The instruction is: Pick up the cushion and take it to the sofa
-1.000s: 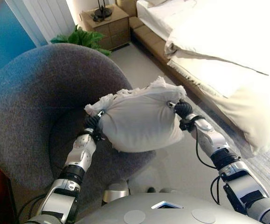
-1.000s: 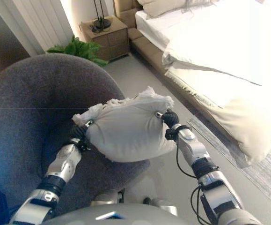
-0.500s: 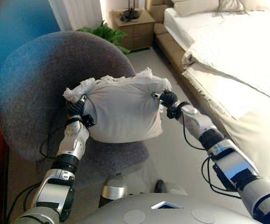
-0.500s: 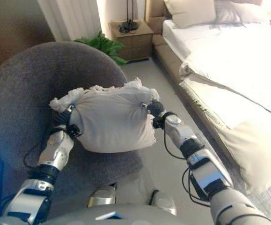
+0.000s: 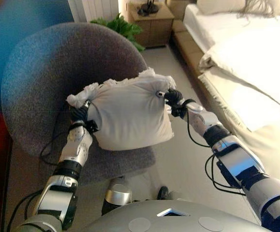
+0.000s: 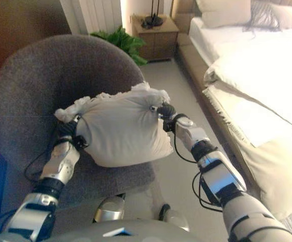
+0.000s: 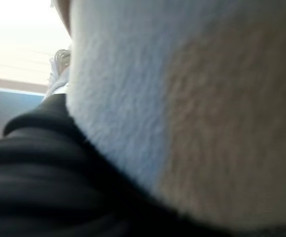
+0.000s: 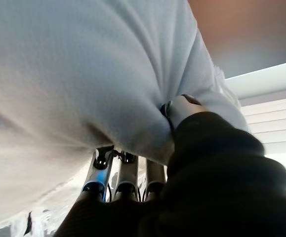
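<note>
Both robot hands held the white cushion aloft over the grey armchair: the left robot hand and right robot hand each pinched an upper corner. Best to keep both grips level while lowering it onto the seat.

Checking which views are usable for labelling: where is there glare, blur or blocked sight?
Left eye view: a blue-red smear covers the left edge; the bed glares pale. Right eye view: same glare, plus a dark tint at left. Left wrist view: the cushion fills the frame, soft. Right wrist view: the cushion blocks most; the right hand presses into it.
</note>
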You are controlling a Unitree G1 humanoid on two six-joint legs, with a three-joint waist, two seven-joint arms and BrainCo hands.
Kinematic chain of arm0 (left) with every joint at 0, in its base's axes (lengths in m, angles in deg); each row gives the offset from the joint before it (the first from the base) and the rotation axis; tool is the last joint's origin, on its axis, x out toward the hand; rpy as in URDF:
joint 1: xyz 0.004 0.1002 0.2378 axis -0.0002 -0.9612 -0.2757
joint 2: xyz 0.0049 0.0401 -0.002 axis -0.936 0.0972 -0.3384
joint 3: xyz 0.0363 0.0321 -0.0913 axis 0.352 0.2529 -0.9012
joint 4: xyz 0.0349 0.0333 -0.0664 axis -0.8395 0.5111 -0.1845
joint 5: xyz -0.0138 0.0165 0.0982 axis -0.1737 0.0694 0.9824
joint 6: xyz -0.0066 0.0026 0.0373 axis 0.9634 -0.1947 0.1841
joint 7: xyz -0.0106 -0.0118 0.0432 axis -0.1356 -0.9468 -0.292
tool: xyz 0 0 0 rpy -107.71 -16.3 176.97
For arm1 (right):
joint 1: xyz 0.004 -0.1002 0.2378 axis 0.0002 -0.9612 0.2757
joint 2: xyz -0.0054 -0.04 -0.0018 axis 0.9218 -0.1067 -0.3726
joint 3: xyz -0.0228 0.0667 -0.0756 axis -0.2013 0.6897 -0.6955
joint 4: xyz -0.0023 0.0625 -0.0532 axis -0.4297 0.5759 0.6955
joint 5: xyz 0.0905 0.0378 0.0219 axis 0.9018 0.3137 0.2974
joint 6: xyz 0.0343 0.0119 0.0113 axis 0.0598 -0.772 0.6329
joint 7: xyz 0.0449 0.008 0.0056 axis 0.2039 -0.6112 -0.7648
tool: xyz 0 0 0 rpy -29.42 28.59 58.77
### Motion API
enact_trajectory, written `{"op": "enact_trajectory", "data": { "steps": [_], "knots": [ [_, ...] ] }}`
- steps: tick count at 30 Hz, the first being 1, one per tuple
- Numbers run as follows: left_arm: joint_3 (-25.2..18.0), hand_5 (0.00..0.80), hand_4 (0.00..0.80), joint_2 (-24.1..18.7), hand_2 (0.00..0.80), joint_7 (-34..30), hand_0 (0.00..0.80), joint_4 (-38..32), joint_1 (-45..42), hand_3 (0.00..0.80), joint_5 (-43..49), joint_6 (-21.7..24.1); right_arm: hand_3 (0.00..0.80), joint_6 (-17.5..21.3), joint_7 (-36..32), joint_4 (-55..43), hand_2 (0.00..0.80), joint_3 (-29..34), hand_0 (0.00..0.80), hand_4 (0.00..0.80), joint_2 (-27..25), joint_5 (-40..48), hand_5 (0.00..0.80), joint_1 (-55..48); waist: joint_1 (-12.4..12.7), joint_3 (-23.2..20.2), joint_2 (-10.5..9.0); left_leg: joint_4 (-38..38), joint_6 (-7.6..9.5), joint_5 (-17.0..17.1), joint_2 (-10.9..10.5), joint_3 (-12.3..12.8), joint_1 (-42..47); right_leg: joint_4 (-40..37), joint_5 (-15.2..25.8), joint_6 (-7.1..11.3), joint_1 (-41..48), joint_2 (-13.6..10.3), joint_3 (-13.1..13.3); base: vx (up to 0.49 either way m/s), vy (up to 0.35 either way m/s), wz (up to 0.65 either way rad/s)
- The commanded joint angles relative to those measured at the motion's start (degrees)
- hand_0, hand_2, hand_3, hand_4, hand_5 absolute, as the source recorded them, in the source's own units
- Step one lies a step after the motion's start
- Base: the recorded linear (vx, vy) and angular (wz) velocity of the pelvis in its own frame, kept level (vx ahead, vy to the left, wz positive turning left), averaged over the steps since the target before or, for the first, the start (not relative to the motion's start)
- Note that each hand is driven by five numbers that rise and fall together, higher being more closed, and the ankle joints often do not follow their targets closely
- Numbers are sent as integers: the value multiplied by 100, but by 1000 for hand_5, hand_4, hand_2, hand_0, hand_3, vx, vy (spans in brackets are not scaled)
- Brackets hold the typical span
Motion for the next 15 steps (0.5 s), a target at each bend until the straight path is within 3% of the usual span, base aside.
{"op": "enact_trajectory", "data": {
  "steps": [1,8,15],
  "knots": [
    [490,800,800,-84,800,-308,800,50,1741,800,-221,700,800,702,114,-199,800,-71,800,800,267,189,800,1005,-112,306,-71,670,122,-144,-376,278,-465,-149,412,171,154,-367,-148,-133,36,10],
    [595,800,800,-20,800,483,800,284,2346,800,-184,743,800,184,424,-1315,800,-418,800,800,301,-111,800,621,-413,408,95,351,98,-20,-407,415,-374,-518,507,226,220,-381,6,-11,109,-9],
    [374,800,800,-361,800,1133,800,168,2393,800,-216,709,800,-346,407,-2198,800,-924,800,800,540,-337,800,160,-523,296,240,67,122,-50,-452,564,-131,-965,588,219,410,-379,50,34,85,-11]
  ]
}}
